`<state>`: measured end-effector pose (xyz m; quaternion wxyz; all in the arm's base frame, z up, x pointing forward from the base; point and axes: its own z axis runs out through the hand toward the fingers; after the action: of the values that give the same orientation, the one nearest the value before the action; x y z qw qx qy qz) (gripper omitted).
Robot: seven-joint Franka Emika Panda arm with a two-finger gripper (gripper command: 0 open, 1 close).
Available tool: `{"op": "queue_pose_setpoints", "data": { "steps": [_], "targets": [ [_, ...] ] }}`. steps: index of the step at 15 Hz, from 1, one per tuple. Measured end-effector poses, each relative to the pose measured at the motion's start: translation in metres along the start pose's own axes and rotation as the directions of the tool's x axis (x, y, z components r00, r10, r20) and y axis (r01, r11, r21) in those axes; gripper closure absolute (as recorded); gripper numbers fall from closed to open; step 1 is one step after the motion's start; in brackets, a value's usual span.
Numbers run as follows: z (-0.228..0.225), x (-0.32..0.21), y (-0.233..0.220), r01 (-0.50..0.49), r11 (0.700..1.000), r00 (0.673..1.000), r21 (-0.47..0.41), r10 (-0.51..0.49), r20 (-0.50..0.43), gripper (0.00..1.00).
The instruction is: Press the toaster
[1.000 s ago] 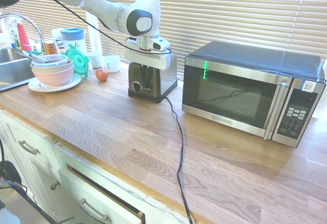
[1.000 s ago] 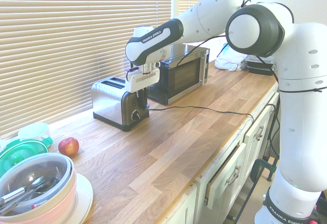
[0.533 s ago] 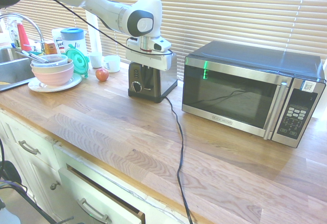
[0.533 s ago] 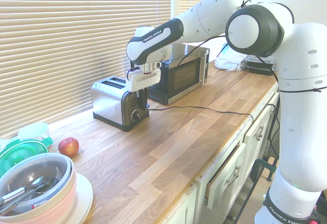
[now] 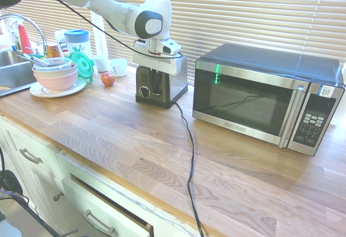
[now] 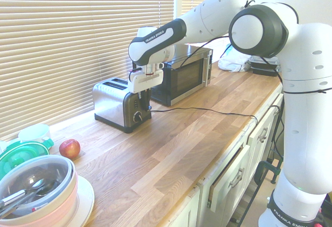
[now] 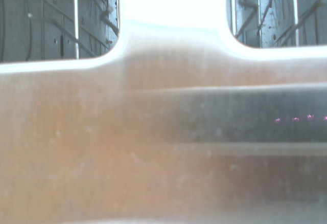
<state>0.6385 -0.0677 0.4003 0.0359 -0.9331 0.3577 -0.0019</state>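
I see the toaster [image 5: 160, 81] standing on the wooden desk [image 5: 162, 139], in front of the window blinds, between a red apple [image 5: 108, 78] and the big microwave [image 5: 265, 99]. My end effector [image 5: 155, 77] points straight down at the toaster's front end, just beside the round dial. Its fingers are pressed together with nothing between them. I cannot tell if they touch the toaster. A black cord [image 5: 189, 156] runs from the toaster across the desk. In the wrist view I see the toaster's two slots [image 7: 56, 19] very close and blurry.
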Motion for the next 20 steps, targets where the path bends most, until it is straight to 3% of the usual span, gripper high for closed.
{"op": "queue_pose_setpoints", "data": {
  "steps": [4,5,10,15,20],
  "targets": [
    [-0.002,0.002,0.004,-0.002,1.000,1.000,0.009,0.002,0.002,1.00],
    [-0.002,0.004,0.006,-0.005,1.000,1.000,0.010,0.005,0.001,0.00],
    [-0.004,0.008,0.011,-0.015,1.000,1.000,0.011,0.015,-0.004,0.00],
    [0.021,0.000,0.026,-0.013,1.000,1.000,0.005,0.013,-0.006,0.00],
    [0.014,-0.048,0.055,0.022,0.999,0.996,0.027,-0.020,-0.088,0.00]
  ]
}}
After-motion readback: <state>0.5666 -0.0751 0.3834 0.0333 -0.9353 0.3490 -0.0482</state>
